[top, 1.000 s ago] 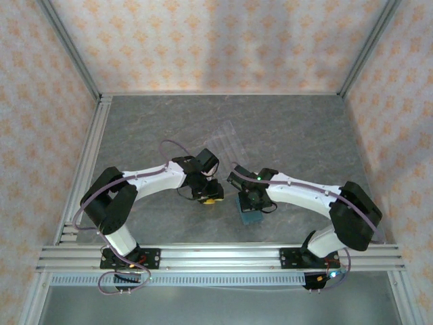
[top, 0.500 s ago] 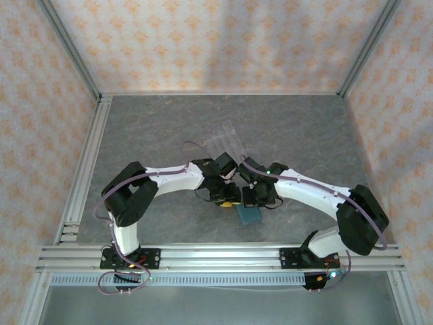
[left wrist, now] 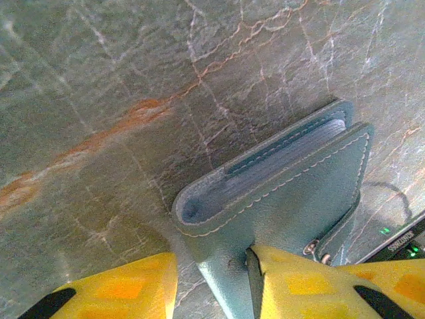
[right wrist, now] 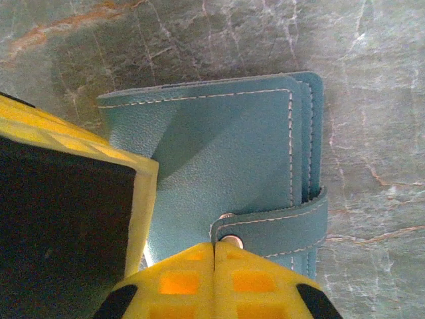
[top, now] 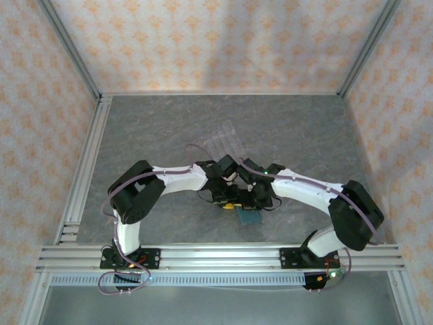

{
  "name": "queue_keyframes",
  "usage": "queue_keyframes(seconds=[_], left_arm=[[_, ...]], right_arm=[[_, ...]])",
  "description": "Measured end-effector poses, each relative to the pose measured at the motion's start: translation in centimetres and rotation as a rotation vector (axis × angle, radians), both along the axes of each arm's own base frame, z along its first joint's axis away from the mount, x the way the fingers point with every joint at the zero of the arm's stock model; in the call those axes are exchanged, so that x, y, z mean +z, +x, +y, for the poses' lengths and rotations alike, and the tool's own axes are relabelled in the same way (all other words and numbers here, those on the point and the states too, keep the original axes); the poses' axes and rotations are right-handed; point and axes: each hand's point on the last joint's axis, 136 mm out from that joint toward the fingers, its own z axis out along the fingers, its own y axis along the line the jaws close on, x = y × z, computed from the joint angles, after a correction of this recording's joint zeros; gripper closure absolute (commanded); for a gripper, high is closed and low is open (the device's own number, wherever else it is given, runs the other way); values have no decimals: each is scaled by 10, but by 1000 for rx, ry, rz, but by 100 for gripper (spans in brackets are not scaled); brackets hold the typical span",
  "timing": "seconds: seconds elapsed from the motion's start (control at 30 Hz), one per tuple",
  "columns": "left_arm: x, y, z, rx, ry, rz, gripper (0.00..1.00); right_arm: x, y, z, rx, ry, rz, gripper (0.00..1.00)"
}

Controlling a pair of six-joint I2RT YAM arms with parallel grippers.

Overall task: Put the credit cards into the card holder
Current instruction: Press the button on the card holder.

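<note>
Teal-blue leather forms the card holder (right wrist: 226,146), which lies folded on the grey veined table (left wrist: 99,80), directly beneath both grippers. The yellow fingers of the right gripper (right wrist: 214,247) are pressed tightly together, their tips meeting the holder's strap at the metal clasp (right wrist: 231,240). The left gripper (left wrist: 212,258) has its jaws apart, straddling the holder's nearest corner. The leather touches one finger and stands just clear of the other. Pale-blue lining shows just ahead of the left fingertips.
</note>
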Motion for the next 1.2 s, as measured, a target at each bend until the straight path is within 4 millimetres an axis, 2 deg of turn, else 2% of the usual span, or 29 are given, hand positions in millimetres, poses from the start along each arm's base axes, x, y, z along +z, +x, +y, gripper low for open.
queue_keyframes(seconds=[1.2], left_arm=[[1, 2, -3, -1, -13, -10, 66]], right_arm=[[-3, 11, -6, -114, 62, 78, 100]])
